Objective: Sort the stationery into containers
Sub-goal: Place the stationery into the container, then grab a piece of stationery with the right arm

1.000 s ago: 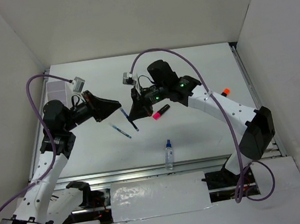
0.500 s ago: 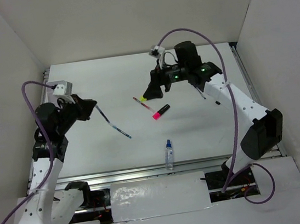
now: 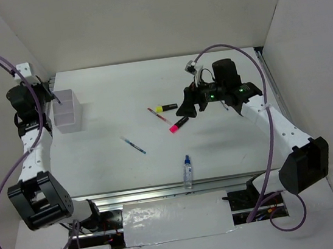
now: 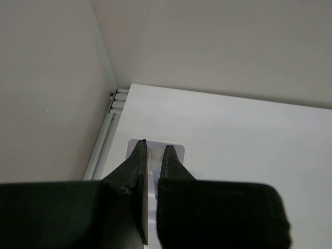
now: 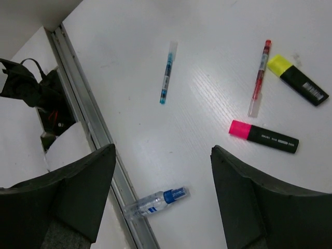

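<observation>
White table with scattered stationery

The table (image 3: 231, 153) carries a translucent box (image 3: 66, 111) far left; a yellow highlighter (image 3: 165, 107), red pen (image 3: 159, 115) and pink highlighter (image 3: 179, 124) mid-table; a blue pen (image 3: 133, 145) apart; a small bottle (image 3: 188, 171) near the front edge.

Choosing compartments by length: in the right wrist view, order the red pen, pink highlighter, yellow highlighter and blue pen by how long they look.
1. red pen, narrowly longest.
2. pink highlighter and yellow highlighter: alike, not ranked.
3. blue pen, shortest.
</observation>
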